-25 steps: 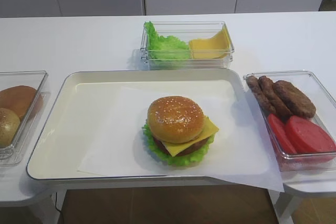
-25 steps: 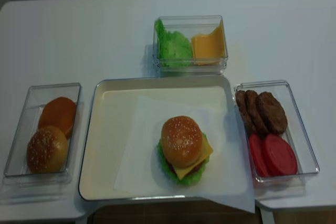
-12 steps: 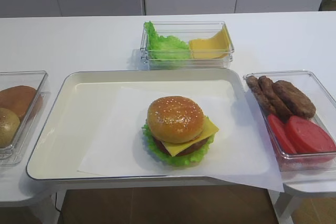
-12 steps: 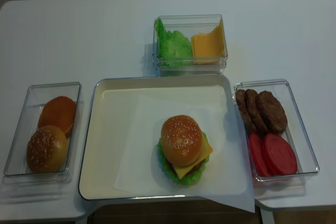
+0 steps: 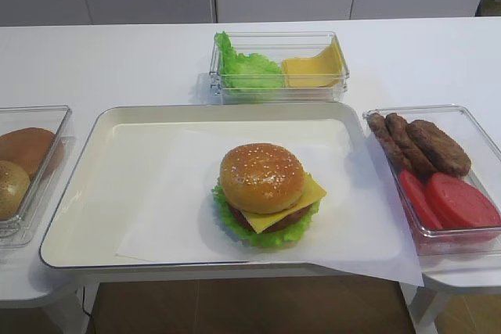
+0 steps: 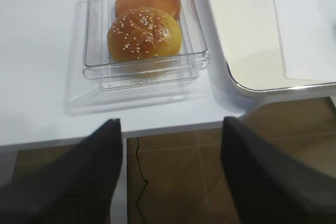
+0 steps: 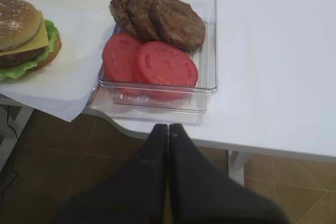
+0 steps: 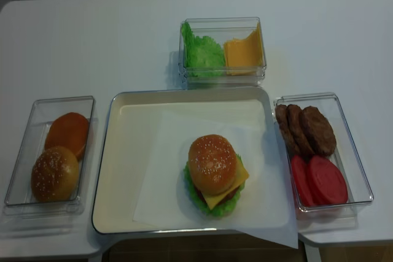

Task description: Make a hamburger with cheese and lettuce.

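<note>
The hamburger (image 5: pixel 262 185) (image 8: pixel 213 167) stands on white paper (image 5: pixel 172 209) in the cream tray (image 5: pixel 78 193), capped by a sesame bun. Its yellow cheese (image 5: pixel 311 192) sticks out at the right, and its frilly lettuce (image 5: pixel 235 228) rims the bottom. In the right wrist view the hamburger (image 7: pixel 18 30) lies at the far left, and my right gripper (image 7: pixel 168 127) hangs shut and empty off the table's front edge. My left gripper (image 6: pixel 170 124) is open with only floor between its fingers, in front of the bun bin (image 6: pixel 94 61). Neither gripper shows in the high views.
A clear bin (image 5: pixel 278 91) of loose lettuce and cheese slices stands behind the tray. At the right a bin (image 5: pixel 477 127) holds brown patties and red tomato slices. The left bin (image 8: pixel 24 151) holds a sesame bun and a plain bun.
</note>
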Available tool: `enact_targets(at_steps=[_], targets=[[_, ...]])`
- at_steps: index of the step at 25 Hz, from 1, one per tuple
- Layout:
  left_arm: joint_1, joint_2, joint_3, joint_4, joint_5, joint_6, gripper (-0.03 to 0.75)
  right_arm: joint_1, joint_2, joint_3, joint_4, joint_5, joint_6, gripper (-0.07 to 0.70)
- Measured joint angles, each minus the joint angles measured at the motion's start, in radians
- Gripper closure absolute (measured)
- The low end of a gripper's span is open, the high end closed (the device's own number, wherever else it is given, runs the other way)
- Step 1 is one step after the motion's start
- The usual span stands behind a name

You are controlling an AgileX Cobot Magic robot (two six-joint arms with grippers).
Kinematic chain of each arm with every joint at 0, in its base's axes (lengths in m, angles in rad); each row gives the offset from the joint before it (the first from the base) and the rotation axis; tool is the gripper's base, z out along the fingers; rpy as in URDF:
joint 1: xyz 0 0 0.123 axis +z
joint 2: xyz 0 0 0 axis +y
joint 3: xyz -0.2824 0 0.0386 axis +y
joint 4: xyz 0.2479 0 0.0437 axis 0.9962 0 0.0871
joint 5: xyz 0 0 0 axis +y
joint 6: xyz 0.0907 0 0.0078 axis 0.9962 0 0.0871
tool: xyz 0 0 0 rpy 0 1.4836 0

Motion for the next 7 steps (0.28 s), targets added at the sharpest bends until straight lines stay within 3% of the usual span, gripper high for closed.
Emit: enact_targets(at_steps=[7], targets=[[0.000, 0.000, 0.000, 0.000, -0.002, 0.000, 0.273, 0.000, 0.000, 0.000, 0.000, 0.000, 0.000, 0.636]])
